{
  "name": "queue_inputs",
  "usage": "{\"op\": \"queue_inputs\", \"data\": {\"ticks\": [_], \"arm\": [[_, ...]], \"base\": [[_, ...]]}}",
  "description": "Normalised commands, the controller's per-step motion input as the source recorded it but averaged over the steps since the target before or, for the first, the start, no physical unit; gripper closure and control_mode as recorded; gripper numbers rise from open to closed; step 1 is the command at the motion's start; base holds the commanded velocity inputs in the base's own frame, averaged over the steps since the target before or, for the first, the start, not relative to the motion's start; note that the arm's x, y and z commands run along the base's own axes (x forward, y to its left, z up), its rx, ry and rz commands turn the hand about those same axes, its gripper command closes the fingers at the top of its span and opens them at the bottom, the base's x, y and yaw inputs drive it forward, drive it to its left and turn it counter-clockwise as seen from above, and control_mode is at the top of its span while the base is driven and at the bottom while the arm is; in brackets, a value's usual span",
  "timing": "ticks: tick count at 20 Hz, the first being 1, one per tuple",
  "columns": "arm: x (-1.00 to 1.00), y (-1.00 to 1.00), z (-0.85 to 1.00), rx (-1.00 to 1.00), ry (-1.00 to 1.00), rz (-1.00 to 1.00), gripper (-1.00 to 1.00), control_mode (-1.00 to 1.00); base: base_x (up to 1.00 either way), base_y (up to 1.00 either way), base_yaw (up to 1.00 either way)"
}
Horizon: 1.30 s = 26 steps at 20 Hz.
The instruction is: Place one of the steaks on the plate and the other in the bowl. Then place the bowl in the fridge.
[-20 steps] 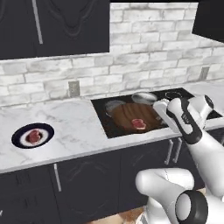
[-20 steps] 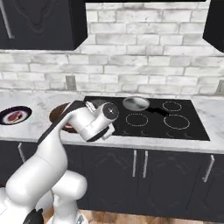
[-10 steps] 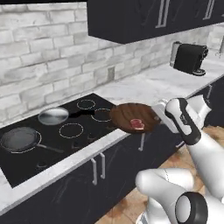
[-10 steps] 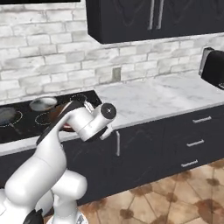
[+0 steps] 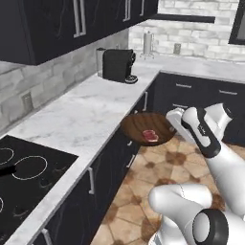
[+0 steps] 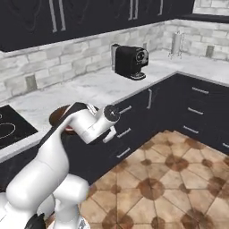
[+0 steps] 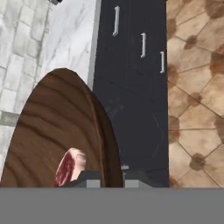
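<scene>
Base swung round, claw [image 7: 110,178] gripping bowl [image 5: 143,125]

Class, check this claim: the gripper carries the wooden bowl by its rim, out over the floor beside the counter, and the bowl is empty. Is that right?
Not quite. The bowl is not empty: one steak lies in it, as the left base view shows. The rest holds: the gripper is shut on the bowl's rim, and the bowl hangs over the floor beside the counter.

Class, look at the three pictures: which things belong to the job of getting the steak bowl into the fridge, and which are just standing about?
Part of the job:
bowl
steak lying in it
hand shut on the bowl's rim

Just standing about:
coffee machine
hob
paper towel holder
</scene>
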Motion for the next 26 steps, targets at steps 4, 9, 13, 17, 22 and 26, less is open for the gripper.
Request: {"op": "queue_inputs", "data": {"ticks": [4, 9, 13, 17, 22, 26], "arm": [[0.00, 0.00, 0.00, 0.00, 0.00, 0.00, 1.00, 1.00], [0.00, 0.00, 0.00, 0.00, 0.00, 0.00, 1.00, 1.00], [0.00, 0.00, 0.00, 0.00, 0.00, 0.00, 1.00, 1.00], [0.00, 0.00, 0.00, 0.00, 0.00, 0.00, 1.00, 1.00], [0.00, 0.00, 0.00, 0.00, 0.00, 0.00, 1.00, 1.00], [0.00, 0.00, 0.00, 0.00, 0.00, 0.00, 1.00, 1.00]], "base": [[0.56, -0.25, -0.69], [0.65, -0.39, -0.67], [0.77, -0.28, -0.66], [0.89, -0.11, -0.64], [0.94, -0.06, -0.63], [1.00, 0.00, -0.64]]}}
